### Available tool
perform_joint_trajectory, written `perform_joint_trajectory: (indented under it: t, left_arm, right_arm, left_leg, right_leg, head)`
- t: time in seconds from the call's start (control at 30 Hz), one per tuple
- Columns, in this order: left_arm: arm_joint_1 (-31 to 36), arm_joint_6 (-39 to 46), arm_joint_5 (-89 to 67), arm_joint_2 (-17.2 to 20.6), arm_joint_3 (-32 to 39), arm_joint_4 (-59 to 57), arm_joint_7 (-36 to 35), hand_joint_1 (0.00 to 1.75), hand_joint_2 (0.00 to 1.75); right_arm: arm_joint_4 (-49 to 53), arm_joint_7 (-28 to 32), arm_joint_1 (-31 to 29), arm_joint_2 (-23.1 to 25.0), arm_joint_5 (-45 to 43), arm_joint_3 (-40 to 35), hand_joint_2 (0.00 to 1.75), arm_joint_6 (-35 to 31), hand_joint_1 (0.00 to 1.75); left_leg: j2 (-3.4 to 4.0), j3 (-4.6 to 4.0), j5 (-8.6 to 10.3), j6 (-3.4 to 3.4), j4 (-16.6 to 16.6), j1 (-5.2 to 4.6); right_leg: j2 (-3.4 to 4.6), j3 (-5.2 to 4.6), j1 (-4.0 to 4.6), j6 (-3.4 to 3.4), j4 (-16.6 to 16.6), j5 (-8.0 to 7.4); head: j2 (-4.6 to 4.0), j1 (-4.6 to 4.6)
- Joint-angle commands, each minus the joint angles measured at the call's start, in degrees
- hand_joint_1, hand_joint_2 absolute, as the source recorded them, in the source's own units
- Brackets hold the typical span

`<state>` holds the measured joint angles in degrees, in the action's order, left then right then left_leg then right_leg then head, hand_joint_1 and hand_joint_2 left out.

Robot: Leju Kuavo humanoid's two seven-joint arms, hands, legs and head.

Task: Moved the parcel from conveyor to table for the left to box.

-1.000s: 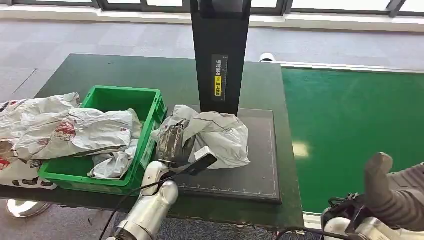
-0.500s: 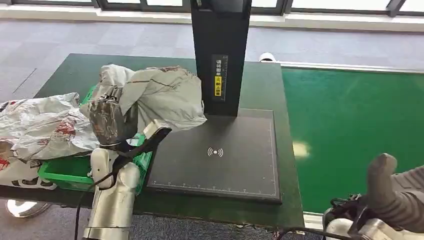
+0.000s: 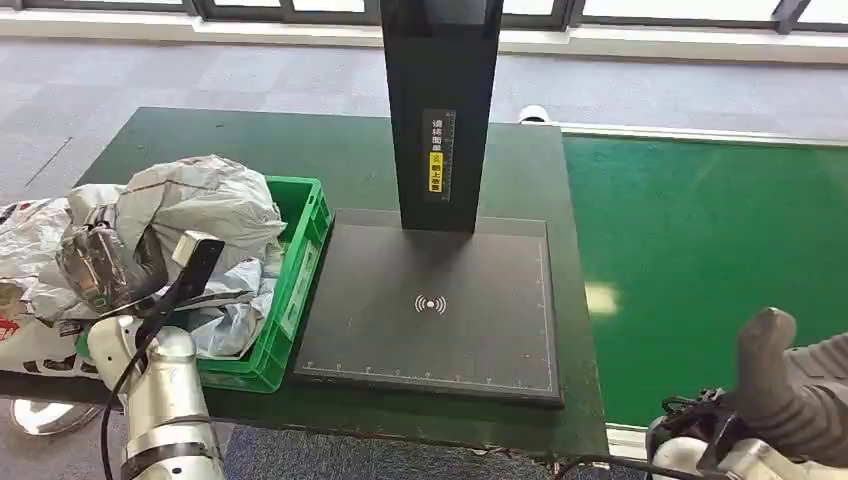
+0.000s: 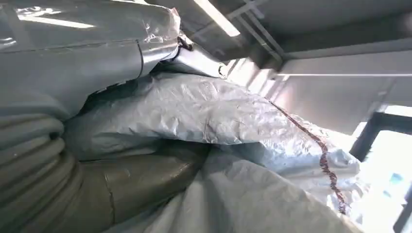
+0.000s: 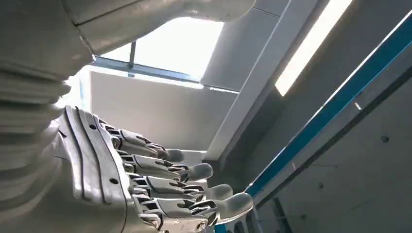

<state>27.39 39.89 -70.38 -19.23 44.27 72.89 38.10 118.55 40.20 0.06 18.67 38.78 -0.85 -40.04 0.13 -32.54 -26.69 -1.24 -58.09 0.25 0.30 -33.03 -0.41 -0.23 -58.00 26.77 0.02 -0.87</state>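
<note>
nearest in the head view, the right hand (image 3: 790,385) is seen at the lower right corner, raised over the edge of the green conveyor (image 3: 700,260), with its thumb pointing up; in the right wrist view the right hand (image 5: 160,184) is shown empty, its fingers (image 5: 194,172) loosely spread side by side and closed on nothing. at the lower left the silver left arm (image 3: 165,410) is brought up from below, and the left hand (image 3: 105,265) is clenched around a crumpled grey parcel (image 3: 200,200), which is held above the left part of the green box (image 3: 290,290), over the other grey bags (image 3: 235,315) already lying inside it. in the left wrist view the parcel (image 4: 218,116) is seen pressed close against the hand's thumb (image 4: 141,184), its wrinkled plastic lying across the palm. whether the parcel touches the bags below it cannot be told. further grey and white bags with red print (image 3: 25,250) are piled just left of the box on the desk (image 3: 350,150). beside the box, on the right, a flat black scanner pad (image 3: 440,330) with a white wireless mark is laid on the desk, bare of any parcel. behind the pad a black upright post (image 3: 440,110) with a label in yellow and white is stood. beyond the desk, grey floor (image 3: 200,70) is seen up to a row of windows.
</note>
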Motion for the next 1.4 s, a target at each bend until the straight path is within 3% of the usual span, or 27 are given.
perform_joint_trajectory:
  t: [0.03,0.23,0.27,0.3,0.37,0.4,1.03,1.4]
  left_arm:
    - [5.58,0.11,-0.18,-0.77,10.43,-6.41,0.42,1.75,1.75]
    - [6.52,0.11,-1.26,-0.77,11.20,-7.20,0.50,1.75,1.75]
    - [6.59,0.11,-1.15,-0.77,11.09,-7.33,0.45,0.30,1.75]
    - [6.78,0.11,-0.62,-0.67,10.10,-8.57,-0.35,0.00,1.75]
    - [6.65,0.11,-3.32,-0.77,8.73,-9.82,-1.72,0.00,1.75]
    - [6.75,0.11,-3.43,-0.77,8.10,-9.94,-2.08,0.00,0.00]
    - [4.65,0.11,-0.02,-0.77,2.85,-8.33,-4.06,0.00,0.00]
    - [2.81,0.11,10.75,-0.77,0.13,-7.57,1.37,0.00,0.00]
  right_arm:
    - [-0.19,-0.20,2.44,1.33,-0.33,-0.20,1.75,0.04,0.00]
    - [0.11,-0.20,2.68,1.33,-0.50,0.45,1.75,0.04,0.00]
    - [0.13,-0.20,2.72,1.33,-0.50,0.49,1.75,0.04,0.00]
    - [0.14,-0.20,2.76,1.33,-0.48,0.59,1.75,0.04,0.00]
    - [0.63,-0.20,3.04,1.33,-0.55,1.10,1.75,0.04,0.00]
    - [0.74,-0.20,3.14,1.33,-0.59,1.19,1.75,0.04,0.00]
    - [1.05,-0.20,3.64,1.33,-1.05,1.98,1.75,0.04,0.00]
    - [0.38,-0.20,3.87,1.33,-0.91,1.91,1.75,0.04,0.00]
  left_leg:
    - [-0.14,0.01,0.01,0.02,0.03,0.01]
    - [-0.21,0.02,0.05,0.02,0.10,0.05]
    - [-0.21,0.02,0.06,0.02,0.13,0.05]
    - [-0.19,0.00,0.04,0.01,0.07,0.03]
    - [-0.25,0.02,0.09,0.01,0.15,0.05]
    - [-0.31,0.05,0.11,0.02,0.20,0.05]
    - [-0.22,0.03,0.07,0.03,0.14,0.06]
    - [-0.10,0.02,0.00,0.02,0.04,0.02]
  right_leg:
    - [-0.14,0.08,0.01,0.02,0.06,0.02]
    - [-0.23,0.12,0.03,0.00,0.15,-0.01]
    - [-0.23,0.13,0.03,0.00,0.18,-0.02]
    - [-0.21,0.10,0.02,0.00,0.12,0.00]
    - [-0.28,0.14,0.05,0.00,0.22,-0.04]
    - [-0.34,0.19,0.05,0.01,0.28,-0.04]
    - [-0.26,0.15,0.06,0.02,0.25,-0.04]
    - [-0.13,0.08,0.01,0.01,0.09,0.00]
  head:
    - [0.00,0.00]
    - [0.00,0.00]
    - [0.00,0.00]
    - [0.00,0.00]
    - [0.00,0.00]
    - [0.00,0.00]
    - [0.00,0.00]
    - [0.00,0.00]
